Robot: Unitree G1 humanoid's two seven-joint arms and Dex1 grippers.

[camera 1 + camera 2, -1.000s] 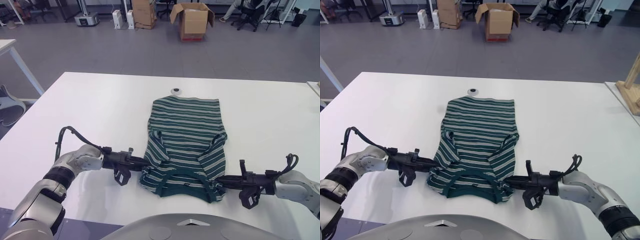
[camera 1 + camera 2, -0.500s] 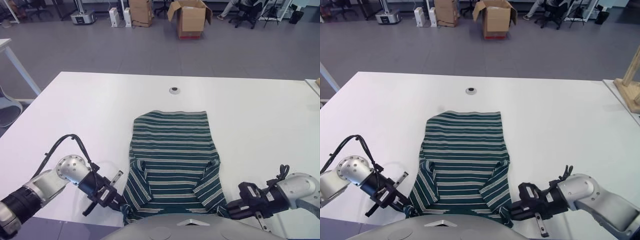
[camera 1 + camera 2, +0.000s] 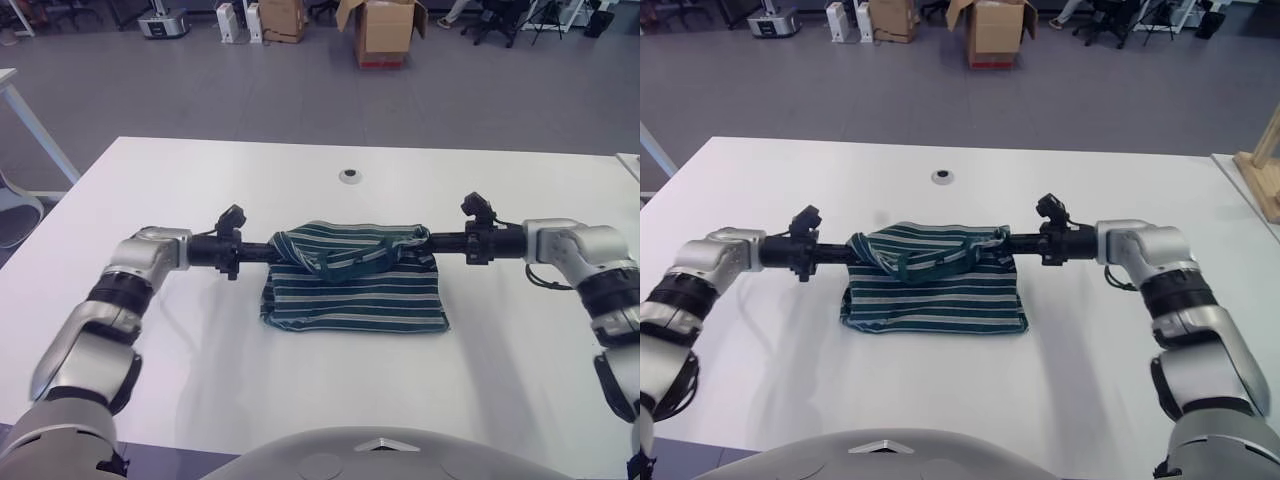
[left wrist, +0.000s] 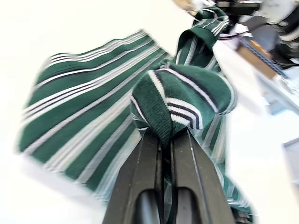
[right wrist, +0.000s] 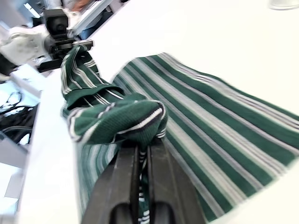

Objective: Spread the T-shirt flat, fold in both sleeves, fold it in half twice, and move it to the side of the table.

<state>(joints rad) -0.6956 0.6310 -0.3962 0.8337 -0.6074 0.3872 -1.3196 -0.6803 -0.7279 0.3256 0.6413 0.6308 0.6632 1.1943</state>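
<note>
Both arms are out over the white table (image 3: 180, 190), one at each side of the green striped T-shirt (image 3: 352, 295). The left claw (image 3: 272, 249) is clenched on a bunched fold of knit at the shirt's left end. From the left wrist, the two black fingers (image 4: 140, 172) sit tight together with a rolled lump of striped cloth pinched between them. The right claw (image 3: 432, 241) is doing the same at the right end, and the right wrist view shows its fingers (image 5: 128, 172) pressed onto a thick wad of fabric.

Between the two claws the gripped edge hangs lifted in a sagging line, the dark green collar band drooping in the middle. Below it, the rest of the shirt lies on the table as a wide, short band near the centre.

A small round fitting (image 3: 349, 177) sits in the table just beyond the shirt, apart from it. On the floor behind is an open cardboard box (image 3: 385, 30), flaps up; what's in it I cannot tell.
</note>
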